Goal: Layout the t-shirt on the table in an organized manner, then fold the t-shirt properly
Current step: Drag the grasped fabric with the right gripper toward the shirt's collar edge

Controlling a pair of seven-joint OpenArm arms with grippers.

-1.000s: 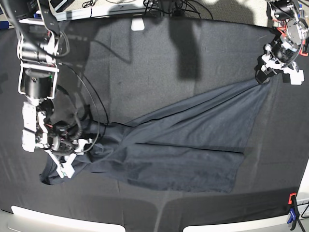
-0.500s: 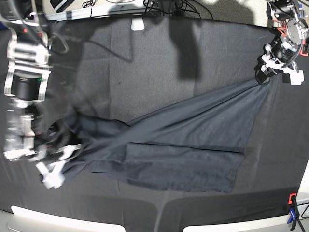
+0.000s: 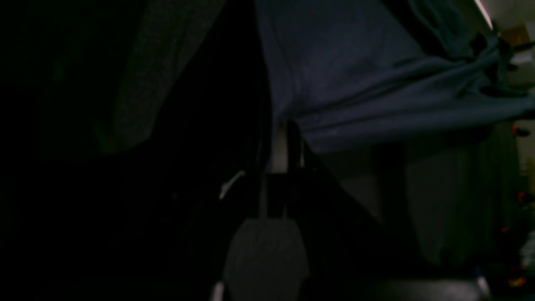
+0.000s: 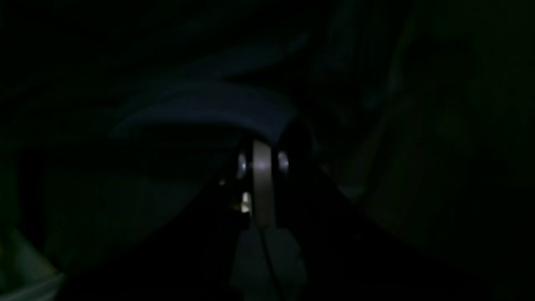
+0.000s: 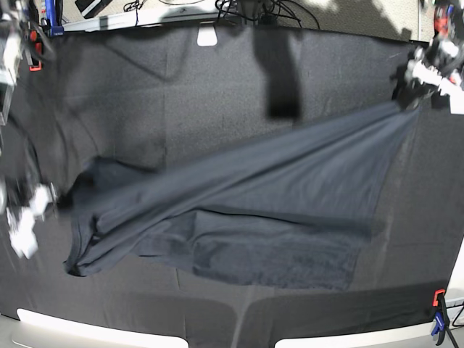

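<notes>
Left gripper (image 5: 415, 87), at the far corner on the base view's right: jaws together, clamped on a corner of the t-shirt (image 5: 275, 196), cloth fanning away from the pinch in taut ridges. Right gripper (image 5: 27, 217), blurred at the opposite edge: jaws together too, in the wrist view apparently pinching a dark fold of the same garment, though too dim to be sure. Between the two: t-shirt drawn into a long diagonal band across the table (image 5: 181, 87), upper layer stretched, lower part lying slack and doubled near the front edge, a bunched lump at the right gripper's end. Spreading only begun, by this look: no sleeves or collar laid out, outline skewed, wrinkles throughout. Flattening and squaring left to do; folding not yet started.
</notes>
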